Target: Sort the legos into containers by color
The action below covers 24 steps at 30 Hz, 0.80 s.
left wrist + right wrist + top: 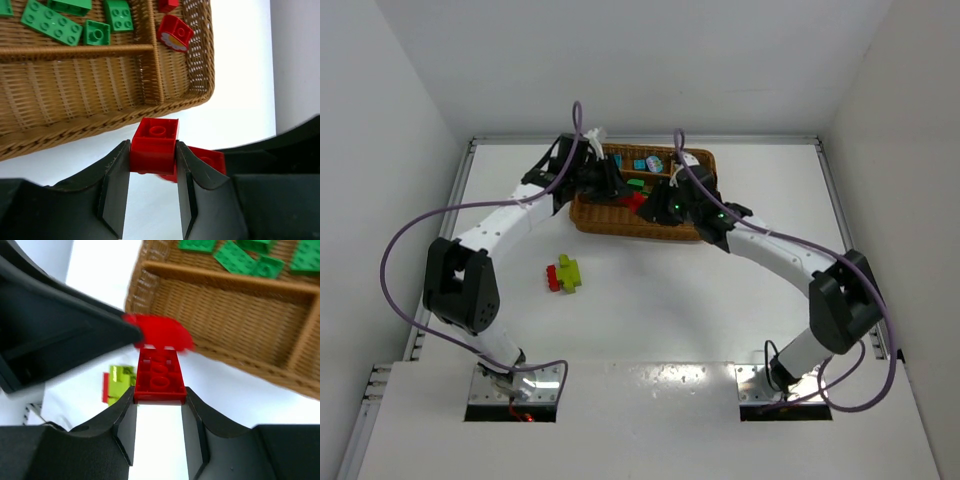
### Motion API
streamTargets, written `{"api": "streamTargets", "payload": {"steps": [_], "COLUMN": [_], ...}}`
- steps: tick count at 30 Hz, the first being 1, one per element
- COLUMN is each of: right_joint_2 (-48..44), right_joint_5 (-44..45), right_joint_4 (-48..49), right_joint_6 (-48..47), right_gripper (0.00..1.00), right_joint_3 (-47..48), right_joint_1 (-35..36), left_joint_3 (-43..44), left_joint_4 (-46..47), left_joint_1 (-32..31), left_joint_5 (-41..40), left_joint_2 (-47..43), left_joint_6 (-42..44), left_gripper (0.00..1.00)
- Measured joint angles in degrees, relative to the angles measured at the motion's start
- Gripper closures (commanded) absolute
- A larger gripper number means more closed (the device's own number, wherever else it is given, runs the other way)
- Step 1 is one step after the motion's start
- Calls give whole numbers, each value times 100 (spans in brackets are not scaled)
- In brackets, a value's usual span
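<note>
Grip: left claw [153,150] on square red brick [156,134] | right claw [160,396] on long red brick [160,371] | above tray [90,120]

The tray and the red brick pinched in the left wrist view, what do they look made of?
The tray: apparently woven wicker, brown and matte, judging by the braided rim and strands; natural or synthetic is unclear. The red brick: likely hard moulded plastic, smooth, slightly glossy, with a crisp round stud.
</note>
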Motion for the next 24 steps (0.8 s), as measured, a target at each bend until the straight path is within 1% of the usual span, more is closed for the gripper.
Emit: {"api": "streamTargets", "payload": {"steps": [5,7,9,12,14,16,18,19,20,22,23,24], "right_joint_2": [-533,-662,-678,-494,-133,212,658,848,1029,1305,1401,1443], "right_joint_5": [404,640,922,1266,1456,1541,1561,1545,1532,1504,1497,1497], "right_joint_4": [-374,-597,-765,-1123,-1270,-1370,-1502,-1539,-1585,-1683,-1746,-1788], "right_joint_6": [-81,-133,-188,-295,-358,-417,-476,-509,-535,-619,-643,-660], "right_gripper": [93,90,90,89,84,82,63,56,46,36,26,25], "right_joint_3": [-455,-492,-463,-236,94,356,695,820,944,1126,1204,1239], "right_joint_1": [-85,-199,-400,-717,-933,-1056,-1147,-1178,-1193,-1215,-1220,-1220], "left_joint_3": [50,94,116,243,332,446,601,678,750,905,1001,1099], "left_joint_4": [-57,-50,-63,-70,-70,-76,-83,-85,-85,-92,-85,-83], "left_joint_1": [11,4,0,-28,-85,-166,-273,-332,-385,-470,-516,-551], "left_joint_5": [-61,-61,-68,-90,-114,-142,-164,-168,-188,-197,-205,-210], "left_joint_2": [22,57,79,181,264,372,514,581,647,782,872,966], "left_joint_6": [24,24,26,24,20,20,20,20,22,20,20,15], "left_gripper": [100,100,100,100,100,100,100,100,100,100,100,100]}}
